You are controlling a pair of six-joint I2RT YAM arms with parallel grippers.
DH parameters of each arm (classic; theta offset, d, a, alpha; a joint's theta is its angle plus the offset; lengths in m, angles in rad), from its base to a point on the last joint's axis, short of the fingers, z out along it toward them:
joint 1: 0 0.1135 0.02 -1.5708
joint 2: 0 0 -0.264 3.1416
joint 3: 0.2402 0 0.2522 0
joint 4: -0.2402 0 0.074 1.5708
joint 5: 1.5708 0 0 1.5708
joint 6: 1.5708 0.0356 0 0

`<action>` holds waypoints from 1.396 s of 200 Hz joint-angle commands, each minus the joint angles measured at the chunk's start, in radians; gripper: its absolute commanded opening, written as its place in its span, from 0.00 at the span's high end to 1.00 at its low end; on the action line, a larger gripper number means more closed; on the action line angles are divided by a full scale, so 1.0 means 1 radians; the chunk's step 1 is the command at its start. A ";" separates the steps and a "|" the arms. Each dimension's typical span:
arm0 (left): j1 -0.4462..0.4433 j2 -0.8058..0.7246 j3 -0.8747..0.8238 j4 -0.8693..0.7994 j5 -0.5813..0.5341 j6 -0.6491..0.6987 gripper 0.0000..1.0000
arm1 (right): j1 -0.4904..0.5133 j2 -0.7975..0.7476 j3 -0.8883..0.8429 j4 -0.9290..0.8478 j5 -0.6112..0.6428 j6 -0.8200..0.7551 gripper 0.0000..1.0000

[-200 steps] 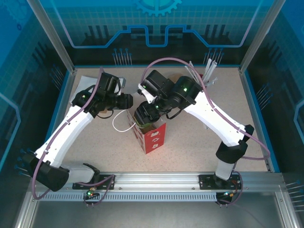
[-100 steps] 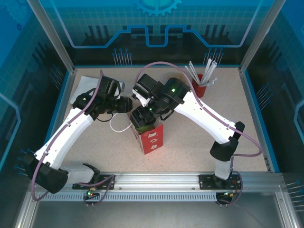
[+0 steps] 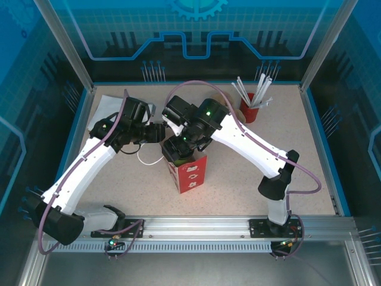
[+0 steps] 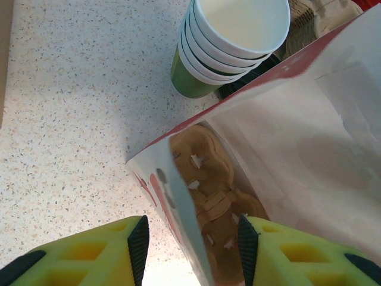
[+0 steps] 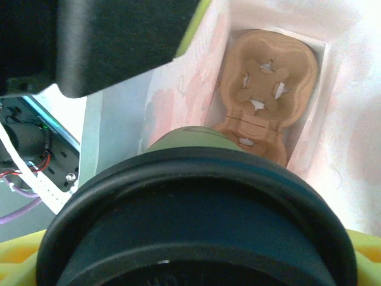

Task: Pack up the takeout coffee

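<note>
Top external view looks down on a speckled beige table [image 3: 250, 179] boxed in by translucent blue walls [image 3: 196, 36] on aluminium posts. A slotted aluminium rail [image 3: 196, 229] along the near edge carries both arm bases. A red paper bag [image 3: 191, 174] stands upright near the middle of the table, and a red cup [image 3: 250, 112] of white straws sits toward the far right. Both arms bend in over the bag's open mouth. From the right wrist, the takeout coffee [image 5: 190, 238] is seen from above: a round black plastic lid with a raised rim, and a sliver of dark olive-green cup wall beyond it. It hangs at the bag's mouth, above the brown moulded cup carrier [image 5: 268, 89] lying at the bottom, clamped between the yellow fingers [image 5: 15, 259] of the right gripper [image 5: 190, 262]. Whether its base has passed the rim I cannot tell. The left gripper [image 4: 190, 238] has its jaws apart, straddling the bag's wall without pinching it. Just beyond the bag, the left wrist view shows a stack of lidless green cups [image 4: 232, 42], white inside.
</note>
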 commanded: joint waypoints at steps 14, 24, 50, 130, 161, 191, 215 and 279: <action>0.007 -0.040 -0.032 0.002 -0.023 -0.017 0.53 | 0.007 0.025 0.024 -0.072 0.053 -0.026 0.20; 0.007 -0.044 -0.040 0.002 -0.024 -0.018 0.53 | 0.005 0.029 0.024 -0.082 0.058 -0.027 0.19; 0.007 -0.056 -0.054 0.008 -0.024 -0.031 0.53 | 0.005 0.036 0.047 -0.087 0.048 -0.030 0.19; 0.007 -0.046 -0.040 0.034 0.021 -0.070 0.54 | 0.028 0.076 0.153 -0.038 -0.026 -0.027 0.20; 0.007 -0.049 -0.041 0.032 0.023 -0.073 0.54 | 0.028 0.109 0.171 -0.033 -0.040 -0.033 0.20; 0.006 -0.052 -0.041 0.029 0.020 -0.072 0.54 | 0.028 0.121 0.163 -0.042 -0.039 -0.031 0.20; 0.007 -0.054 -0.042 0.025 0.014 -0.069 0.54 | 0.028 0.123 0.162 -0.078 0.006 -0.036 0.20; 0.007 -0.057 -0.054 0.020 -0.008 -0.066 0.53 | 0.028 0.115 0.159 -0.170 0.127 -0.045 0.20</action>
